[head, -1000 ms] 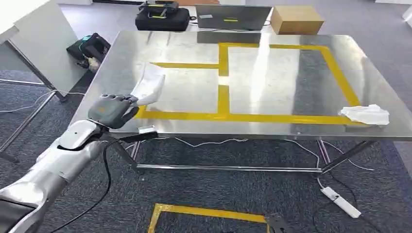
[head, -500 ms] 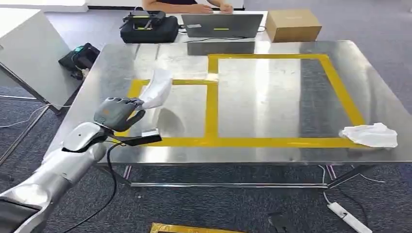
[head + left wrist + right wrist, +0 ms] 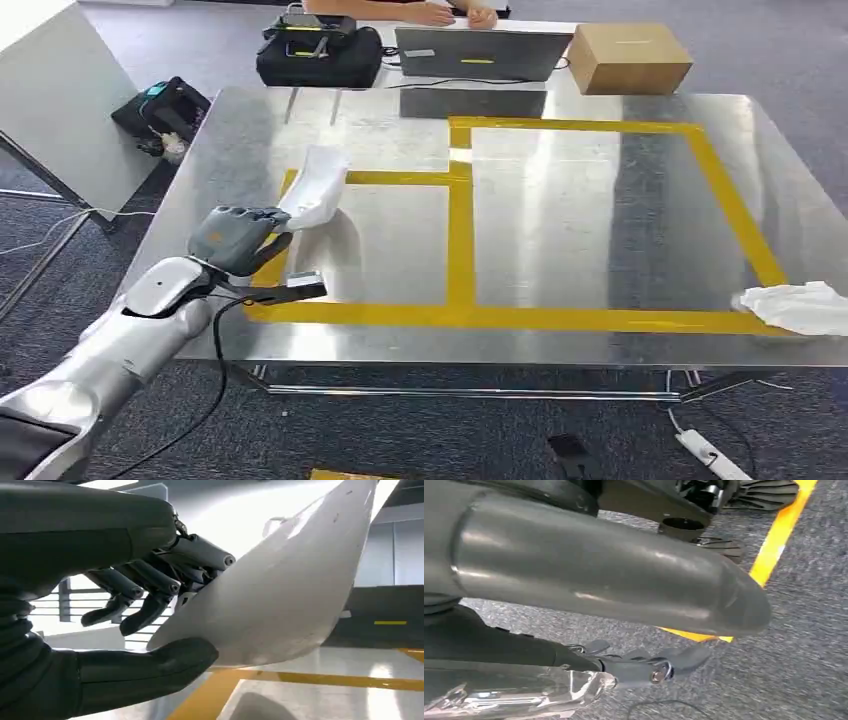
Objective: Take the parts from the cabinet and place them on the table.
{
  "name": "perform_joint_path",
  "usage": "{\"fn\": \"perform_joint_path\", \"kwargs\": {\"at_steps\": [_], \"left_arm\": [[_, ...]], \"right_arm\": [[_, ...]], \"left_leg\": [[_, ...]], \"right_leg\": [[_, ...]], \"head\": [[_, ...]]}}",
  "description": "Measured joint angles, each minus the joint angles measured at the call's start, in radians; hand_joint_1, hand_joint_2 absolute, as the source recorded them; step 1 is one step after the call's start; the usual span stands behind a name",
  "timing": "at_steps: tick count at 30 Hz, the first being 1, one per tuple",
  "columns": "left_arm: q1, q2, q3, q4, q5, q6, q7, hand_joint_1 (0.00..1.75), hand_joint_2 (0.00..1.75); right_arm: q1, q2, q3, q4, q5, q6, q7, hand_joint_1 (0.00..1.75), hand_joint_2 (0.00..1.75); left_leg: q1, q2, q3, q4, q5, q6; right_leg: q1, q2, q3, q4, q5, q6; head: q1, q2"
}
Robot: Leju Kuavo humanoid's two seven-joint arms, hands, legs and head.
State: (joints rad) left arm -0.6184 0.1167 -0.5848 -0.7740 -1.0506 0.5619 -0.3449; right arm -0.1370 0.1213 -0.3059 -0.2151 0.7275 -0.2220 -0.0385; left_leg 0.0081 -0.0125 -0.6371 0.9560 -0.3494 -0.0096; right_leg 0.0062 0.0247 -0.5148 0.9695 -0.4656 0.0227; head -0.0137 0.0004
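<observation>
Over table point(image 3: 600, 340), left hand point(image 3: 235, 238) holds part point(image 3: 312, 187) upright

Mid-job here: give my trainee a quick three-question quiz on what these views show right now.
1. True or false: the left hand holds the white part.
2. Which lies at the table's near right edge? A) crumpled white cloth B) cardboard box C) laptop
3. Fill in: in the right wrist view, the right hand is ____.

Key: 1 true; 2 A; 3 empty.
</observation>
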Motion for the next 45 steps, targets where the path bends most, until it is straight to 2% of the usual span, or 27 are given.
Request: {"fn": "perform_joint_path", "kwargs": {"at_steps": [1, 2, 6, 7, 8, 9, 20, 23, 24, 25, 26, 28, 29, 30, 31, 32, 34, 35, 36, 37, 39, 40, 41, 42, 43, 44, 45], "left_arm": [[0.002, 0.0, 0.0, 0.0, -0.001, 0.001, 0.0, 0.0, 1.75], [0.003, 0.0, 0.0, 0.0, -0.002, 0.004, 0.0, 0.0, 0.0], [0.005, 0.002, -0.001, 0.0, -0.005, 0.013, 0.0, 0.0, 0.0], [0.006, 0.002, -0.001, 0.0, -0.001, 0.012, 0.0, 0.0, 0.0], [0.009, 0.003, -0.001, 0.001, 0.002, 0.011, -0.002, 0.0, 0.0], [0.01, 0.003, -0.001, 0.001, 0.004, 0.011, -0.003, 0.0, 0.0], [0.009, 0.011, -0.002, 0.001, 0.014, 0.047, -0.018, 0.0, 0.0], [0.009, 0.013, -0.003, 0.001, 0.026, 0.046, -0.018, 0.0, 0.0], [0.008, 0.013, -0.003, 0.0, 0.035, 0.043, -0.018, 0.0, 0.0], [0.008, 0.012, -0.003, 0.0, 0.041, 0.038, -0.018, 0.0, 0.0], [0.006, 0.012, -0.003, -0.001, 0.048, 0.035, -0.018, 0.0, 0.0], [0.009, 0.013, -0.003, -0.001, 0.058, 0.026, -0.018, 0.0, 0.0], [0.01, 0.014, -0.003, -0.001, 0.064, 0.021, -0.019, 0.0, 0.0], [0.014, 0.014, -0.003, -0.001, 0.069, 0.014, -0.021, 0.0, 0.0], [0.017, 0.014, -0.003, -0.001, 0.073, 0.011, -0.023, 0.0, 0.0], [0.018, 0.015, -0.003, -0.001, 0.077, 0.01, -0.024, 0.0, 0.0], [0.018, 0.016, -0.003, -0.001, 0.08, 0.009, -0.024, 0.0, 0.0], [0.017, 0.018, -0.001, -0.001, 0.084, 0.008, -0.024, 0.0, 0.0], [0.016, 0.02, 0.0, -0.001, 0.085, 0.007, -0.024, 0.0, 0.0], [0.017, 0.021, 0.002, -0.001, 0.087, 0.006, -0.024, 0.0, 0.0], [0.02, 0.022, 0.002, -0.001, 0.087, 0.006, -0.024, 0.0, 0.0], [0.021, 0.024, 0.003, 0.0, 0.087, 0.006, -0.024, 0.0, 0.0], [0.02, 0.026, 0.004, 0.0, 0.087, 0.005, -0.023, 0.0, 0.0], [0.019, 0.026, 0.004, 0.0, 0.087, 0.004, -0.021, 0.0, 0.0], [0.02, 0.027, 0.004, 0.0, 0.087, 0.003, -0.019, 0.0, 0.0], [0.021, 0.027, 0.004, 0.0, 0.087, 0.003, -0.018, 0.0, 0.0], [0.024, 0.027, 0.004, 0.0, 0.087, 0.003, -0.017, 0.0, 0.0]], "right_arm": [[0.002, 0.0, 0.0, 0.0, 0.0, 0.0, 0.0, 0.0, 0.0], [0.002, 0.0, 0.0, 0.0, 0.001, 0.0, 0.0, 0.0, 0.0], [-0.001, 0.0, -0.002, 0.0, 0.005, 0.0, 0.0, 0.0, 0.0], [-0.001, 0.0, -0.003, 0.0, 0.006, 0.0, 0.0, 0.0, 0.0], [0.001, 0.0, -0.004, 0.0, 0.006, 0.0, 0.0, 0.0, 0.0], [0.003, 0.0, -0.004, 0.0, 0.008, 0.0, 0.0, 0.0, 0.0], [0.002, 0.0, -0.006, 0.0, 0.014, 0.003, 0.001, 0.0, 0.0], [0.001, 0.0, -0.007, 0.0, 0.016, 0.003, 0.002, 0.0, 0.0], [-0.001, 0.0, -0.008, 0.0, 0.017, 0.003, 0.003, 0.0, 0.0], [0.0, 0.0, -0.008, 0.0, 0.018, 0.003, 0.004, 0.0, 0.0], [-0.001, 0.0, -0.008, 0.0, 0.019, 0.003, 0.004, 0.0, 0.0], [-0.001, 0.0, -0.008, 0.0, 0.019, 0.003, 0.006, 0.0, 0.0], [0.002, 0.0, -0.008, 0.0, 0.02, 0.003, 0.006, 0.0, 0.0], [0.004, 0.0, -0.009, 0.0, 0.021, 0.005, 0.008, 0.0, 0.0], [0.004, 0.0, -0.009, 0.0, 0.021, 0.006, 0.009, 0.0, 0.0], [0.003, 0.0, -0.009, 0.0, 0.021, 0.006, 0.009, 0.0, 0.0], [0.001, 0.0, -0.009, 0.0, 0.021, 0.006, 0.009, 0.0, 0.0], [-0.001, 0.002, -0.009, 0.0, 0.021, 0.006, 0.009, 0.0, 0.0], [-0.001, 0.002, -0.01, 0.0, 0.022, 0.006, 0.009, 0.0, 0.0], [0.002, 0.002, -0.01, 0.0, 0.022, 0.006, 0.01, 0.0, 0.0], [0.004, 0.0, -0.011, 0.0, 0.022, 0.006, 0.01, 0.0, 0.0], [0.004, 0.0, -0.011, 0.0, 0.023, 0.006, 0.01, 0.0, 0.0], [0.003, 0.0, -0.011, 0.0, 0.024, 0.006, 0.009, 0.0, 0.0], [0.004, 0.0, -0.011, 0.0, 0.024, 0.006, 0.009, 0.0, 0.0], [0.004, 0.0, -0.012, 0.0, 0.025, 0.006, 0.009, 0.0, 0.0], [0.005, 0.0, -0.013, 0.0, 0.025, 0.006, 0.009, 0.0, 0.0], [0.006, 0.0, -0.014, 0.0, 0.025, 0.006, 0.009, 0.0, 0.0]], "left_leg": [[0.0, -0.002, 0.0, 0.0, -0.003, 0.003], [-0.001, -0.002, -0.001, 0.001, -0.005, 0.003], [-0.008, -0.003, -0.004, 0.002, -0.007, 0.007], [-0.011, -0.003, -0.007, 0.005, -0.008, 0.008], [-0.012, -0.003, -0.008, 0.006, -0.008, 0.009], [-0.011, -0.003, -0.007, 0.006, -0.008, 0.009], [-0.007, -0.002, 0.005, 0.006, -0.004, 0.009], [-0.013, -0.002, 0.006, 0.01, -0.008, 0.021], [-0.008, -0.001, 0.01, 0.0, -0.004, 0.025], [-0.001, 0.002, 0.016, -0.008, 0.001, 0.026], [0.001, 0.003, 0.016, -0.008, 0.0, 0.029], [0.002, 0.006, 0.015, -0.008, 0.0, 0.029], [0.002, 0.006, 0.014, -0.007, 0.0, 0.029], [0.004, 0.006, 0.014, -0.007, 0.001, 0.027], [0.007, 0.006, 0.014, -0.007, 0.002, 0.024], [0.011, 0.006, 0.014, -0.005, 0.003, 0.018], [0.022, 0.005, 0.013, 0.004, 0.001, 0.0], [0.021, 0.003, 0.007, 0.007, 0.002, -0.011], [0.019, 0.002, 0.003, 0.011, 0.005, -0.019], [0.018, -0.001, 0.001, 0.011, 0.016, -0.027], [0.021, -0.001, -0.006, -0.009, 0.048, -0.039], [0.025, 0.002, -0.017, -0.011, 0.044, -0.043], [0.022, 0.006, -0.029, 0.014, 0.011, -0.044], [0.021, 0.006, -0.053, 0.076, -0.034, -0.045], [0.017, 0.006, -0.092, 0.172, -0.079, -0.045], [0.016, 0.006, -0.129, 0.261, -0.109, -0.045], [0.014, 0.006, -0.154, 0.316, -0.119, -0.042]], "right_leg": [[0.0, -0.001, 0.0, 0.0, 0.0, 0.0], [0.0, -0.002, 0.0, 0.0, 0.001, 0.001], [-0.004, -0.012, 0.002, -0.007, -0.007, 0.002], [-0.007, -0.013, 0.009, -0.021, -0.022, 0.007], [-0.01, -0.013, 0.008, -0.02, -0.018, 0.028], [-0.009, -0.013, 0.009, -0.02, -0.021, 0.025], [-0.006, -0.013, 0.014, -0.013, -0.022, 0.022], [-0.01, -0.013, 0.02, -0.019, -0.017, 0.031], [-0.007, -0.012, 0.021, -0.018, -0.018, 0.034], [-0.008, -0.013, 0.01, -0.003, -0.034, 0.035], [-0.007, -0.015, -0.011, 0.045, -0.068, 0.037], [-0.013, -0.016, -0.09, 0.214, -0.148, 0.044], [-0.016, -0.016, -0.131, 0.298, -0.176, 0.047], [-0.019, -0.016, -0.155, 0.338, -0.177, 0.051], [-0.022, -0.016, -0.151, 0.322, -0.148, 0.055], [-0.026, -0.017, -0.126, 0.259, -0.1, 0.06], [-0.039, -0.021, -0.038, 0.074, -0.006, 0.076], [-0.037, -0.016, -0.008, 0.028, -0.025, 0.088], [-0.034, -0.002, -0.011, 0.036, -0.006, 0.061], [-0.034, -0.006, -0.022, 0.035, -0.007, 0.056], [-0.028, -0.005, -0.036, 0.032, 0.014, 0.04], [-0.035, -0.006, -0.035, 0.017, 0.023, 0.03], [-0.033, -0.005, -0.039, 0.012, 0.03, 0.02], [-0.032, -0.006, -0.041, 0.008, 0.035, 0.013], [-0.029, -0.007, -0.042, 0.003, 0.037, 0.009], [-0.024, -0.009, -0.044, 0.003, 0.038, 0.008], [-0.019, -0.009, -0.045, 0.004, 0.037, 0.008]], "head": [[0.002, 0.0], [0.001, 0.0], [0.001, 0.0], [0.002, 0.0], [-0.001, 0.0], [0.001, 0.0], [0.001, 0.0], [0.0, 0.0], [0.0, 0.0], [-0.001, 0.0], [0.006, 0.0], [0.006, 0.0], [0.009, 0.0], [0.008, 0.0], [0.009, 0.0], [0.009, 0.0], [0.01, 0.0], [0.013, 0.0], [0.013, 0.0], [0.015, 0.0], [0.014, 0.0], [0.014, 0.0], [0.006, 0.0], [0.005, 0.0], [0.001, 0.0], [0.002, 0.0], [0.0, 0.0]]}}
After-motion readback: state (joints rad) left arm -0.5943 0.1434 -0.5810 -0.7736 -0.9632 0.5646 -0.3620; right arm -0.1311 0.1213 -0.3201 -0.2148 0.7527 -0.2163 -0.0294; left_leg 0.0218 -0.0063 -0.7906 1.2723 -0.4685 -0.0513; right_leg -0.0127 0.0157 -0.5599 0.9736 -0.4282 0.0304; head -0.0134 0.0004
